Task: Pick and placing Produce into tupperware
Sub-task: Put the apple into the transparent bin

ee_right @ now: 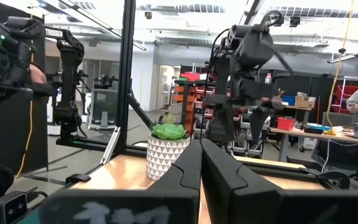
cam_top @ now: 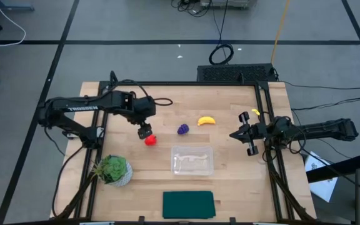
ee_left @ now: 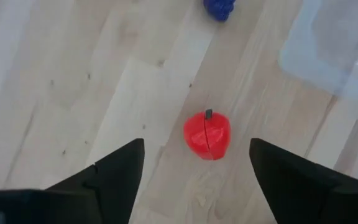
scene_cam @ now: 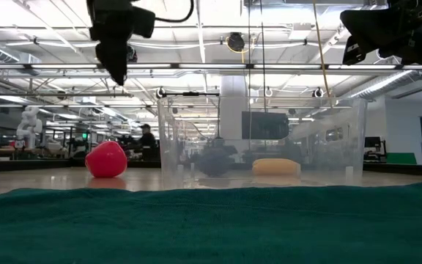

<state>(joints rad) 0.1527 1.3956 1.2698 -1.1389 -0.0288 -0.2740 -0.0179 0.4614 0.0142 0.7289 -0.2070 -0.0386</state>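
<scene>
Red fruit point(ee_left: 207, 135), dark-stemmed, vertically seamed

Left dark six-joint arm point(cam_top: 83, 107) reaches from the table's left edge toward the middle, wrist bent down, its two-finger left gripper point(cam_top: 144, 132) pointing at the tabletop, raised above it, dark fingers point(ee_left: 114, 171) spread wide apart. Right dark arm point(cam_top: 320, 129) lies level along the table's right edge, pointing inward; its right gripper point(cam_top: 245, 135) is held off the surface, fingers point(ee_right: 188, 168) pressed together with nothing between them.
</scene>
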